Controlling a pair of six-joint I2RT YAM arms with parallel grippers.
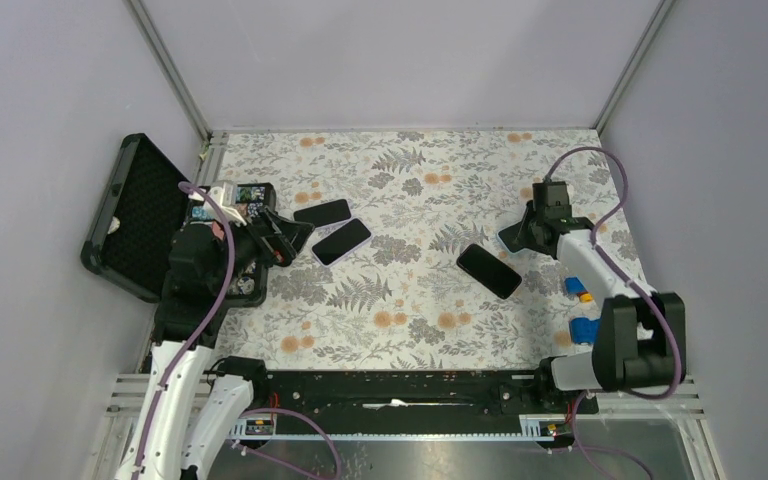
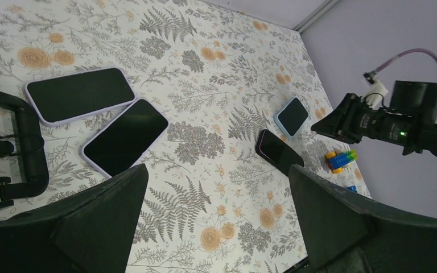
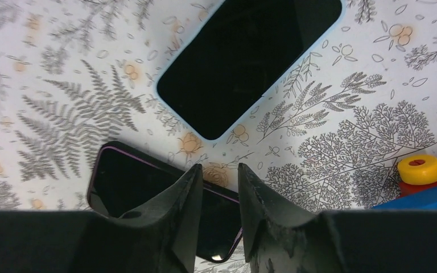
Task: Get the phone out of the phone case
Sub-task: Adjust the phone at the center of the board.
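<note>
Four phones are lying face up, screens dark, on the fern-and-flower tablecloth [image 1: 410,320]. The blue-cased phone [image 3: 250,62] is sitting right of centre, angled, its pale blue case showing as a thin rim around the black glass. Just beside it, towards the near edge, a black phone [image 3: 142,182] with a fine purple rim is lying diagonally, the two apart.

The right gripper [image 3: 221,170] is hanging over the near end of that black phone, its fingers standing narrowly apart with nothing between them; they are not touching it. Toy bricks [image 1: 580,290] are lying close to the right edge, beside the right arm.

Across the cloth, well apart, two lilac-cased phones [image 2: 79,95] [image 2: 125,137] are lying side by side, almost touching. The left gripper [image 2: 216,176] is hovering near them with its fingers spread wide and holding nothing. An open black foam-lined box [image 1: 135,215] is leaning off the left edge.

Bare cloth is stretching between the two pairs of phones and towards the far edge. Lavender walls [image 1: 400,60] and aluminium posts are closing in the far side and both flanks.
</note>
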